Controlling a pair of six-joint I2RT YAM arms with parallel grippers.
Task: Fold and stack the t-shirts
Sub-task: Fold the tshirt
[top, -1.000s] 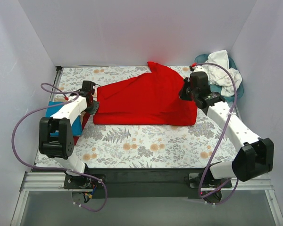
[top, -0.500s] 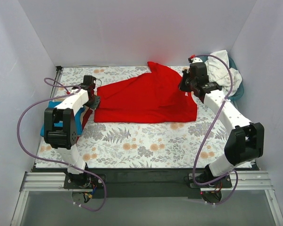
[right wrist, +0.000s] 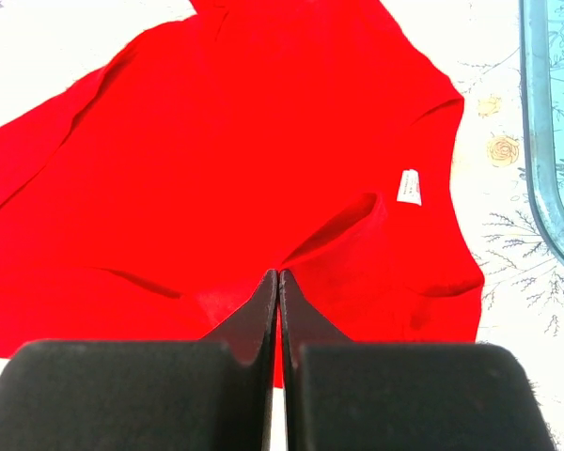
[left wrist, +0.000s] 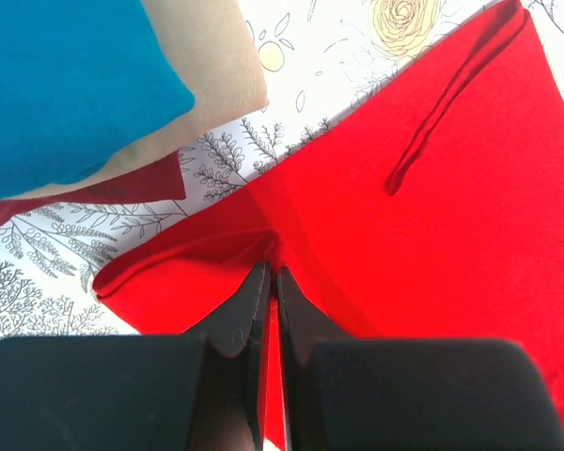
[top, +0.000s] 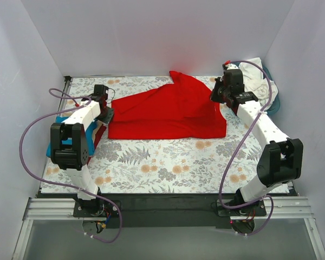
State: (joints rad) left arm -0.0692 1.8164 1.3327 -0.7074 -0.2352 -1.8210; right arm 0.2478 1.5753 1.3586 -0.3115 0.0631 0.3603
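The bright red t-shirt lies spread across the back middle of the floral table cloth. My left gripper is shut on its left edge; in the left wrist view the red cloth puckers at the closed tips. My right gripper is shut on the shirt's right side; in the right wrist view the cloth creases up to the closed tips, near a white label. A folded turquoise blue t-shirt lies on a stack at the left. White t-shirts are heaped in the basket.
The teal plastic basket stands at the back right corner; its rim shows in the right wrist view. The stack at the left also holds a beige cloth and a dark red one. White walls enclose the table.
Both grippers have moved toward the back of the table while holding the red t-shirt. Its side edges have shifted back a little with them.
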